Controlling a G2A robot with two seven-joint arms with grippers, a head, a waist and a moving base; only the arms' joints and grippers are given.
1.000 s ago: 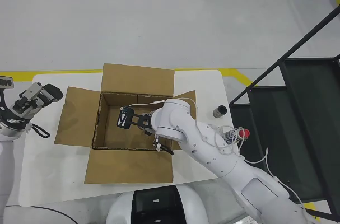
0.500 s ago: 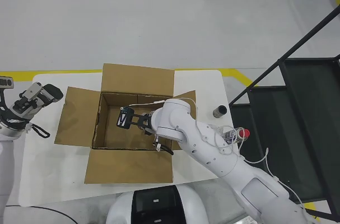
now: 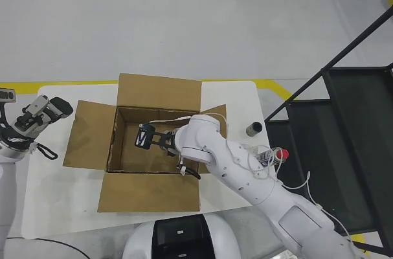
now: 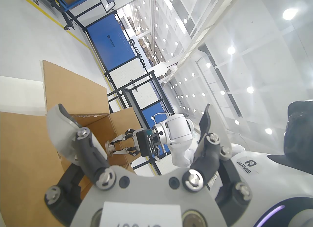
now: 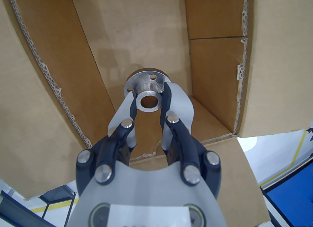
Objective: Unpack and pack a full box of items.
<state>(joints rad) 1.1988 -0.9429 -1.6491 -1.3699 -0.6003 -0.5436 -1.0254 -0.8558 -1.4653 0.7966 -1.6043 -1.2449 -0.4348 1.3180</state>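
Centre of the right wrist view: the metal flanged hub (image 5: 144, 78), pinched by its narrow collar between the pads of the right gripper (image 5: 148, 97). The jaws are drawn in tight on it, and the flange faces down into the cardboard box (image 3: 158, 94). In the top view that puts it mid-frame, inside the box. I can't quite tell how high it is above the floor; the angle is poor, so I'm not assuming any particular height.

What worries me is the grip. It's a smooth round collar with the heavier flange beyond the pads. A jolt or a tilt of the wrist could let the hub swivel or slip and drop. The arm also crosses over the box's right-hand wall and flap, so a sideways sweep could snag the corrugated edge and drag the box across the table (image 3: 54, 194).

For room, all four flaps splay outward and there's bare cardboard below the hub, but the walls are close on either side. Straight up looks freest. At right of the top view a small dark cylinder (image 3: 253, 129) stands on the table near the black stair frame (image 3: 351, 129). The left gripper (image 3: 37, 113) is at far left, beyond the flap, fingers spread wide and holding nothing.
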